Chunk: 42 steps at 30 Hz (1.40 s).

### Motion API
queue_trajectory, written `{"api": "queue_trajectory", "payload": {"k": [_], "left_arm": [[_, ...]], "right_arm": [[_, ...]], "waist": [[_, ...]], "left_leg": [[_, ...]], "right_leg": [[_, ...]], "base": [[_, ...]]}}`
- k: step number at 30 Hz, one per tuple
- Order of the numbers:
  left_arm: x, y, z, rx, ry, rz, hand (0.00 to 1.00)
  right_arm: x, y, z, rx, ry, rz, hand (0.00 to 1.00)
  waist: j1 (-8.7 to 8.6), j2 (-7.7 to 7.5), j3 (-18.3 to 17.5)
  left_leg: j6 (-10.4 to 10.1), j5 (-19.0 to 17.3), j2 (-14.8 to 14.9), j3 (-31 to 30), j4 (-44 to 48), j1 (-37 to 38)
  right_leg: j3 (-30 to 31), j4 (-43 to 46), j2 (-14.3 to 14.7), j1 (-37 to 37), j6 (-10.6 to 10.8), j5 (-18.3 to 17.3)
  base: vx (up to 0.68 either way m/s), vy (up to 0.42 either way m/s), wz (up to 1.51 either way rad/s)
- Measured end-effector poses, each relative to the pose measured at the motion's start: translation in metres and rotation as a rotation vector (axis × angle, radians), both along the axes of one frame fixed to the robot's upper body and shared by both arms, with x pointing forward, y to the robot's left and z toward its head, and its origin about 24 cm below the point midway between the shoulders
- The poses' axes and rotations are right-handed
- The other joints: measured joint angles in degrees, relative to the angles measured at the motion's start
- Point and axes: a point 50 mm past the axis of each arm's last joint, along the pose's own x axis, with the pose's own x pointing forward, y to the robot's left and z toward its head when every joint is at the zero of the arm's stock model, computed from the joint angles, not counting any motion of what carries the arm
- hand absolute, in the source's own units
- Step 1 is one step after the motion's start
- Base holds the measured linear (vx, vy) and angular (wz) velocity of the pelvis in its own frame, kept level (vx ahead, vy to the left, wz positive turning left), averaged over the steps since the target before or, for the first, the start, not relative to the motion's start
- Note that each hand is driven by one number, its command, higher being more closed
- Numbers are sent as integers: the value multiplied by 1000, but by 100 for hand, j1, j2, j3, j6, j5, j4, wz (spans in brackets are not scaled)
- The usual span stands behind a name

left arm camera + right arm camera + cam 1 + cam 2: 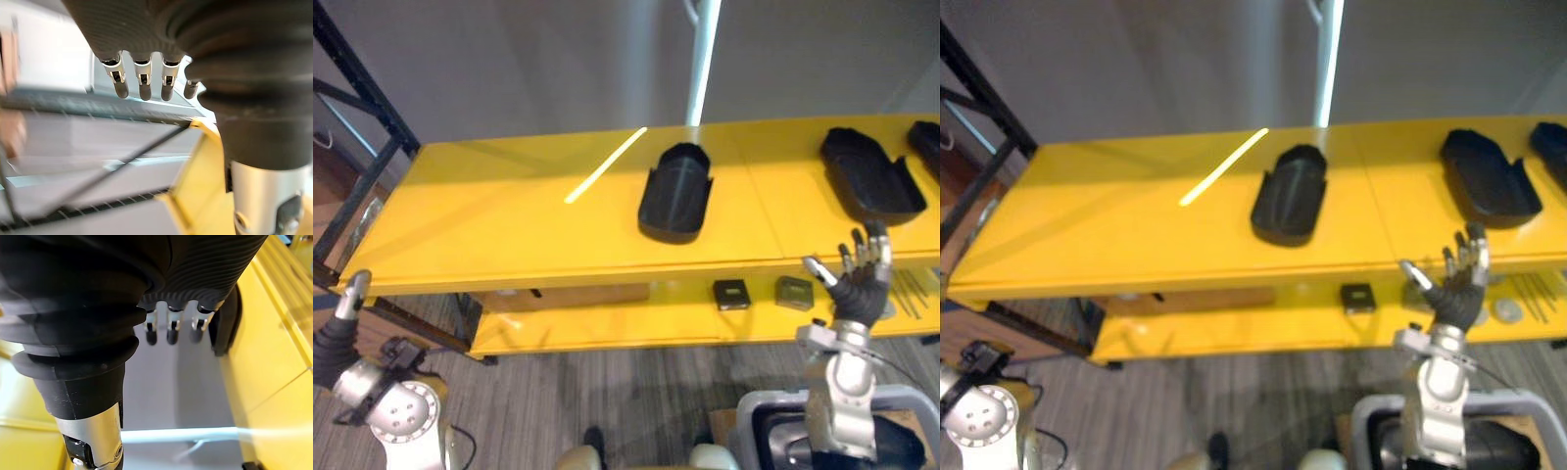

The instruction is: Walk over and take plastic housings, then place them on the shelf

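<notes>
On the top level of the yellow metal shelf: black scoop-shaped plastic housing mid-shelf; second housing to its right; third housing far right.
Lower level: small black square block near a greyer square block.
Right hand: raised at the shelf's front edge, fingers spread straight, empty.
Left hand: low, off the shelf's left end, fingers loose, empty.

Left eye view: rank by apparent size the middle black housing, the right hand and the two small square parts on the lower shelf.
1. Middle black housing
2. Right hand, which is nearer the camera, so it looks bigger than it is
3. Black square part and grey square part: they look alike, so not ranked
</notes>
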Motion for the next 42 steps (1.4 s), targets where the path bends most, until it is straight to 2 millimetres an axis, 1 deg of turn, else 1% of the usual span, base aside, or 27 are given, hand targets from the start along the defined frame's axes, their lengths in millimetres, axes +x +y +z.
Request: {"api": "queue_trajectory", "payload": {"k": [1, 2, 3, 4, 5, 7, 8, 9, 10, 12, 14, 15, 17, 19, 21, 22, 23, 24, 26, 27, 29, 33, 38, 41, 42], "left_arm": [[-3, 9, -21, -65, 94, 46, 0], [-10, 19, -48, -158, 181, 91, 0], [-14, 23, -61, -215, 213, 109, 0], [-22, 28, -85, -308, 274, 139, 0], [-29, 30, -100, -367, 315, 158, 0], [-45, 30, -130, -457, 423, 183, 0], [-61, 27, -149, -527, 478, 213, 0], [-69, 25, -156, -560, 488, 228, 0], [-82, 21, -169, -605, 522, 258, 0], [-100, 15, -185, -681, 555, 280, 0], [-108, 12, -193, -706, 594, 284, 0], [-117, 10, -202, -766, 607, 290, 0], [-123, 6, -212, -827, 628, 275, 0], [-124, -2, -222, -886, 669, 225, 0], [-124, -6, -227, -916, 691, 195, 0], [-123, -13, -234, -969, 705, 140, 0], [-121, -19, -238, -998, 724, 91, 0], [-119, -24, -241, -1027, 728, 49, 0], [-113, -41, -251, -1091, 786, -119, 0], [-112, -45, -253, -1102, 796, -151, 0], [-105, -59, -257, -1125, 836, -280, 0], [-98, -75, -261, -1137, 900, -425, 0], [-95, -85, -265, -1153, 939, -492, 0], [-92, -88, -265, -1146, 952, -525, 0], [-91, -88, -265, -1145, 952, -533, 0]], "right_arm": [[7, 3, 11, 11, -62, 18, 0], [20, 12, 26, 11, -133, 61, 0], [26, 17, 35, 5, -165, 84, 0], [37, 28, 52, -24, -222, 132, 0], [44, 34, 64, -46, -258, 164, 0], [55, 48, 83, -77, -313, 216, 0], [63, 57, 92, -80, -338, 254, 0], [66, 61, 96, -84, -345, 271, 0], [72, 69, 103, -94, -356, 306, 0], [80, 80, 107, -93, -350, 346, 0], [82, 89, 106, -87, -341, 381, 0], [84, 105, 106, -88, -329, 438, 0], [86, 127, 106, -93, -306, 513, 0], [88, 154, 104, -98, -258, 608, 0], [90, 172, 101, -92, -220, 664, 0], [92, 188, 96, -75, -172, 697, 0], [94, 196, 94, -67, -147, 709, 0], [95, 199, 92, -59, -132, 707, 0], [99, 208, 88, -29, -87, 697, 0], [100, 210, 87, -22, -80, 695, 0], [105, 214, 82, -11, -36, 686, 0], [110, 224, 75, -33, 39, 679, 0], [119, 226, 68, -33, 118, 621, 0], [124, 221, 65, -16, 158, 580, 0], [128, 217, 63, -7, 181, 553, 0]], "waist": [[109, 36, 41], [178, 53, 69], [215, 53, 69], [277, 33, 80], [350, 4, 100], [551, -49, 138], [609, -77, 153], [629, -84, 152], [687, -90, 157], [738, -84, 162], [745, -68, 173], [735, -69, 171], [736, -75, 177], [731, -63, 181], [741, -64, 182], [759, -56, 186], [760, -35, 199], [770, -19, 208], [807, 34, 260], [820, 42, 274], [876, 80, 310], [886, 125, 343], [884, 137, 350], [889, 172, 374], [885, 216, 399]], "left_leg": [[8, -8, 1, -25, 45, -65], [3, -7, 2, -61, 46, -72], [1, -5, 4, -97, 48, -94], [2, -5, 20, -191, 80, -168], [-2, -2, 24, -232, 103, -215], [12, 0, 29, -298, 201, -279], [26, -30, 10, -360, 249, -275], [31, -36, -2, -369, 248, -269], [47, -57, -25, -363, 256, -269], [77, -171, -51, -372, 345, -264], [81, -278, -43, -360, 456, -257], [72, -359, -28, -309, 541, -244], [71, -394, 0, -242, 587, -253], [61, -403, 36, -216, 607, -249], [52, -409, 84, -212, 621, -249], [50, -408, 120, -214, 625, -249], [50, -408, 132, -217, 626, -245], [50, -408, 135, -218, 626, -243], [50, -408, 137, -220, 626, -244], [50, -408, 137, -220, 625, -244], [50, -408, 134, -227, 620, -248], [59, -397, 126, -258, 595, -256], [62, -391, 112, -305, 569, -270], [61, -391, 102, -321, 560, -278], [63, -393, 99, -321, 555, -278]], "right_leg": [[-37, -10, -3, 1, 13, 7], [-85, -25, -3, 9, 19, 11], [-122, -35, -3, 11, 22, 13], [-230, -40, -1, 13, 21, 14], [-283, -40, 3, 7, 21, 14], [-331, -36, 1, 33, 18, 17], [-434, -38, -12, 105, 18, 17], [-461, -34, -25, 117, 18, 17], [-464, -34, -41, 123, 23, 20], [-489, -34, -105, 211, 31, 25], [-488, -40, -104, 292, 31, 25], [-477, -43, -101, 320, 30, 23], [-456, -99, -89, 319, 25, 18], [-442, -110, -65, 319, 22, 16], [-437, -109, -20, 319, 11, 11], [-431, -109, 12, 330, -7, 1], [-442, -110, 22, 346, -15, -4], [-447, -111, 25, 358, -19, -6], [-456, -116, 27, 374, -26, -10], [-456, -118, 28, 374, -26, -10], [-458, -127, 30, 375, -34, -15], [-474, -135, 33, 380, -49, -25], [-482, -135, 33, 386, -70, -37], [-482, -135, 28, 387, -86, -47], [-482, -135, 25, 386, -88, -48]], "base": [[-38, 9, 21], [-30, 3, 18], [-18, -7, 29], [-8, -20, 33], [-3, -16, 34], [23, 1, 23], [32, 7, 20], [29, 10, 15], [20, 28, 4], [21, 55, 6], [0, 36, -5], [-12, 24, -18], [-8, 5, -20], [-1, -20, -10], [9, -34, -3], [20, -47, 2], [19, -43, 5], [14, -23, 9], [10, -12, 5], [0, 0, 0], [0, 0, 0], [20, -11, 4], [26, -8, 6], [11, -4, 3], [0, 0, 0]]}}
